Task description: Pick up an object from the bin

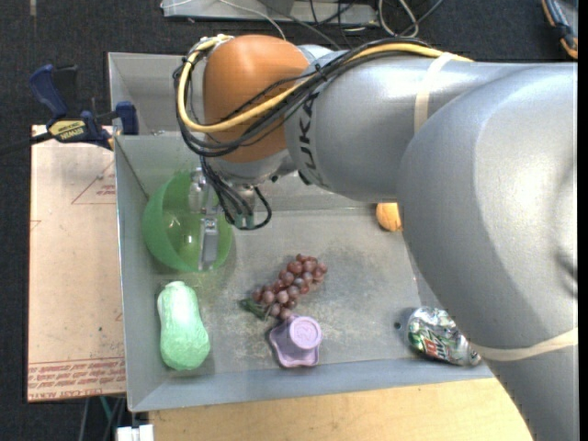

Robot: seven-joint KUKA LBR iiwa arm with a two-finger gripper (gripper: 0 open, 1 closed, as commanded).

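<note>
My gripper (208, 232) hangs below the orange wrist cover at the left of the bin, its fingers reaching down into a translucent green bowl (170, 226) that lies tipped against the left wall. One finger stands inside the bowl near its right rim. A light green oblong sponge-like thing (182, 326) lies just below the bowl near the front left corner.
A bunch of dark purple grapes (291, 283) lies mid-bin, with a lilac cup (297, 341) in front of it. A crushed can (437, 336) sits at the front right, and an orange thing (389, 216) peeks out beside the arm.
</note>
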